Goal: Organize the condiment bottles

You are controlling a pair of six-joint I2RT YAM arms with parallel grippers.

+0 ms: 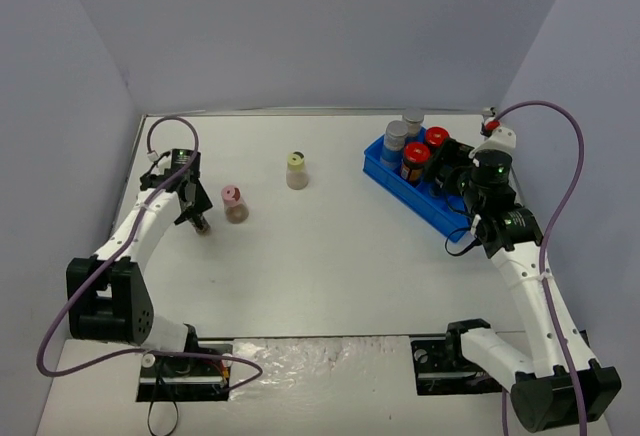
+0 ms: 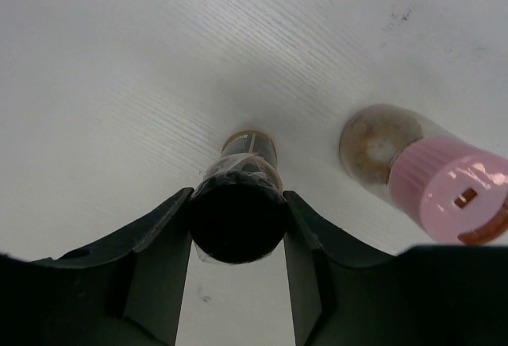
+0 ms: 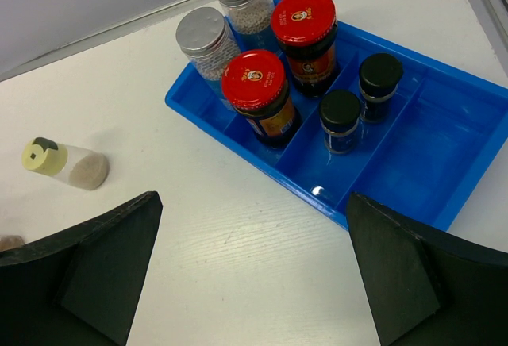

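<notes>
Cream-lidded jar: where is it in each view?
Top external: cream-lidded jar upper centre, left of the blue tray.
Left wrist: not in view.
Right wrist: jar far left, mid-height.
Shared landmark: blue tray, in top external and right wrist.

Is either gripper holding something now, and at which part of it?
The left gripper clamps a tiny dark-capped jar by the sides of its cap. The right gripper is open and holds nothing.

Near the table's far edge the blue tray (image 3: 444, 163) holds two grey-capped jars (image 3: 205, 32), two red-lidded jars (image 3: 252, 80) and two tiny dark-capped jars (image 3: 341, 112) (all upright), the cream-lidded jar (image 3: 59, 161) standing well apart.
</notes>
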